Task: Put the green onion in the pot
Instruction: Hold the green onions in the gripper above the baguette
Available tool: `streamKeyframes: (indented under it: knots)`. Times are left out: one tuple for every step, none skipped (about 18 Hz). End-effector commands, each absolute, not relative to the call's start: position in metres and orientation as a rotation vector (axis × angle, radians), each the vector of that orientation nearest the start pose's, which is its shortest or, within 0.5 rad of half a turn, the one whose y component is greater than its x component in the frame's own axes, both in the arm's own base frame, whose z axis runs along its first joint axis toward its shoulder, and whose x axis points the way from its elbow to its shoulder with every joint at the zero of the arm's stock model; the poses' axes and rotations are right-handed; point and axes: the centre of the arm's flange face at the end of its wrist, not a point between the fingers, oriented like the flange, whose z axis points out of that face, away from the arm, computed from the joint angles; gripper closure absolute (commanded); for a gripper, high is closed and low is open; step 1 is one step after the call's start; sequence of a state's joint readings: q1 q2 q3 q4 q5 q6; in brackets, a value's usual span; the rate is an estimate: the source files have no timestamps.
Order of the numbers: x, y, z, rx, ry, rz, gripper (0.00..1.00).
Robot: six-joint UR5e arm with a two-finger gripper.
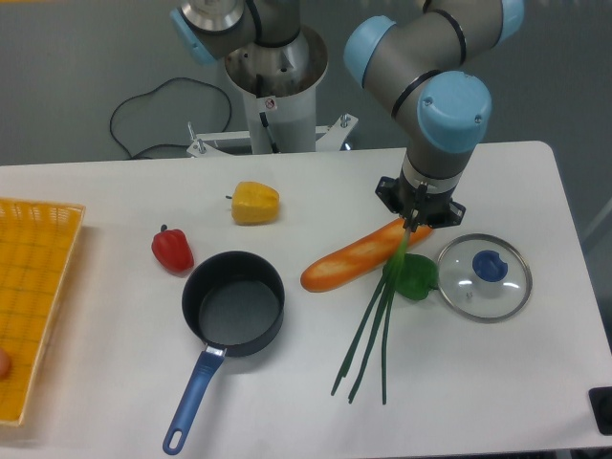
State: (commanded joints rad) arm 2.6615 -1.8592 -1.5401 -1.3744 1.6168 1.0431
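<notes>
White table (287,421) — pot (233,304) empty; green onion (368,335) outside.

Pot (232,306) left of bread loaf (359,255), green onion (368,335) between pot and lid (485,277)

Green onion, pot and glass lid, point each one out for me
green onion (368,339), fixed camera, middle of the stalks
pot (233,308), fixed camera, inside bottom
glass lid (490,267), fixed camera, blue knob

End effector (411,228) gripping green onion (371,330)
</notes>
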Motion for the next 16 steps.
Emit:
streamKeyframes:
  knots:
    - [-0.466,0.388,0.363,-3.211,-0.074,-0.053,0.86]
    - [-0.464,0.388,0.361,-3.214,-0.069,-0.058,0.86]
    - [-0.465,0.387,0.36,-3.221,-0.069,-0.058,0.86]
    - [-0.465,0.387,0.36,-3.221,-0.069,-0.058,0.85]
    - [-0.465,0.386,0.36,-3.221,-0.071,-0.058,0.86]
    - [-0.465,0.386,0.36,-3.221,-0.071,-0.058,0.85]
    - [-0.466,0.386,0.36,-3.221,-0.074,-0.058,0.85]
    - [-0.466,0.386,0.36,-3.223,-0.073,-0.059,0.85]
    - [-0.465,0.386,0.36,-3.224,-0.071,-0.061,0.86]
    - [-0.464,0.387,0.36,-3.224,-0.068,-0.061,0.85]
    - [-0.464,0.388,0.36,-3.225,-0.066,-0.063,0.86]
    - [-0.461,0.39,0.36,-3.227,-0.056,-0.062,0.85]
    - [-0.46,0.391,0.359,-3.228,-0.041,-0.066,0.85]
    - [-0.458,0.392,0.359,-3.229,-0.014,-0.071,0.86]
    - [-0.456,0.392,0.357,-3.231,0.004,-0.076,0.86]
    - [-0.452,0.395,0.356,-3.235,0.024,-0.078,0.85]
